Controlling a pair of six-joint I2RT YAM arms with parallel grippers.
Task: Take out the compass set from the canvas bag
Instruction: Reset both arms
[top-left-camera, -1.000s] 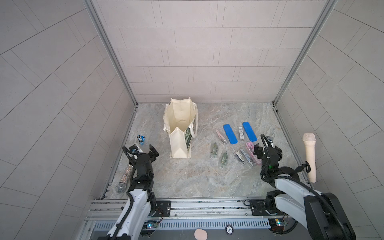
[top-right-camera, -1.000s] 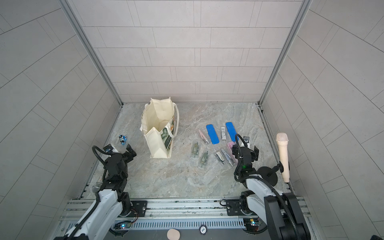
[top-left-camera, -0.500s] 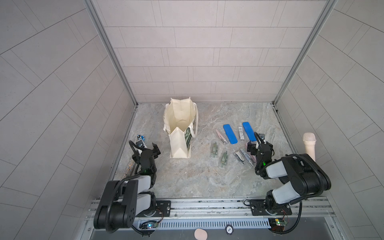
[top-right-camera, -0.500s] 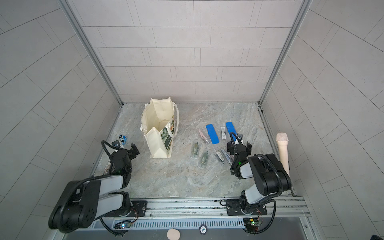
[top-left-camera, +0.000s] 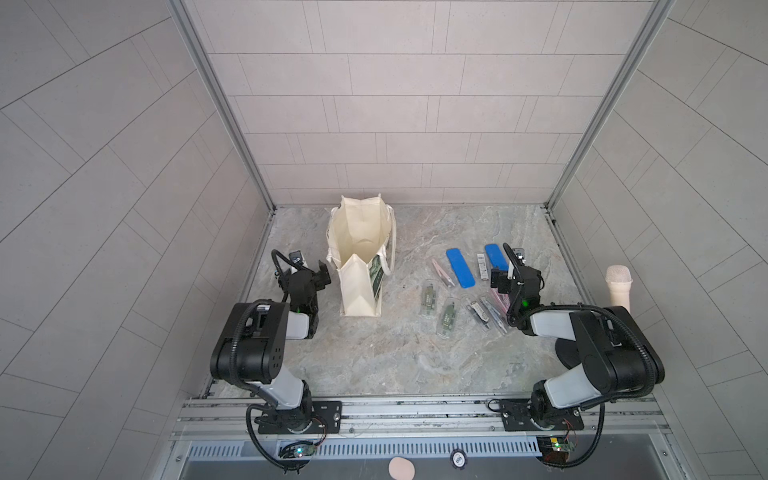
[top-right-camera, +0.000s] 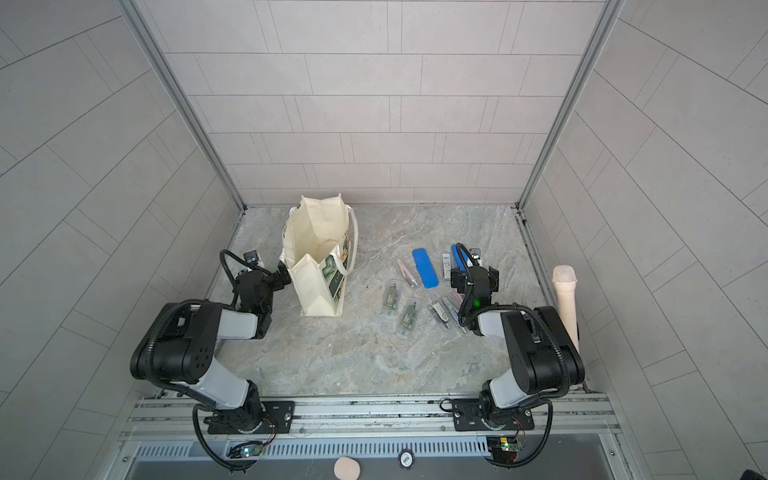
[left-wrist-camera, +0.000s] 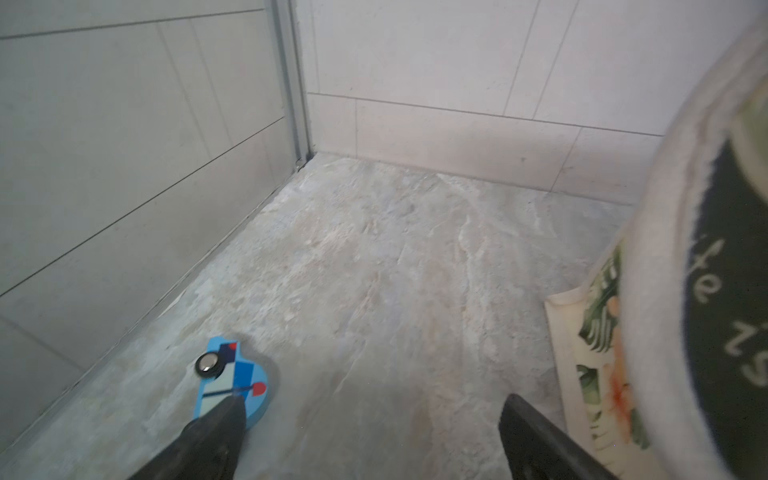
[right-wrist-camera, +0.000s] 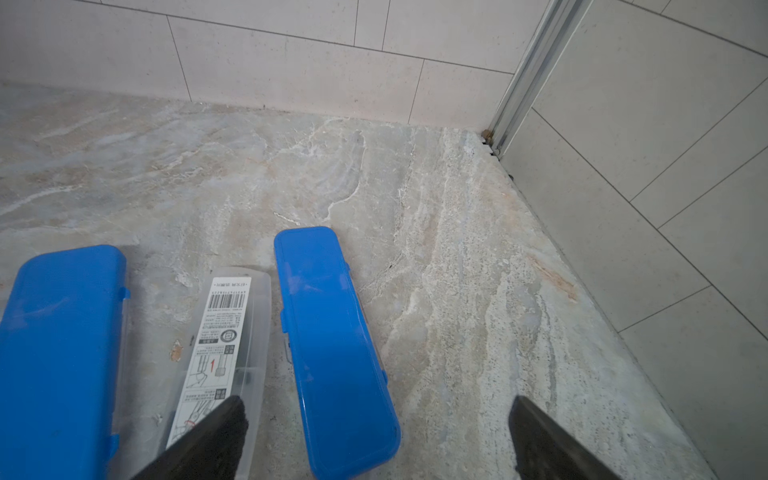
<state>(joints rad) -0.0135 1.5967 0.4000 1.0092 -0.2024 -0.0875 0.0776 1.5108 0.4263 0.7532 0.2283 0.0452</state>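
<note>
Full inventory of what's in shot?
canvas bag: 1, cream, green print, standing open, left of centre
blue cases: 2, blue, right of bag
labelled case: 1, clear, between the blue cases
green-filled cases: 2, clear, robot side of blue cases
pink item: 1, pink, beside a blue case
other clear cases: at least 2, clear, by right arm
toy car: 1, blue, by left wall
microphone: 1, cream, right wall
left claw: 1, black, open, beside bag
right claw: 1, black, open, by blue case
</note>
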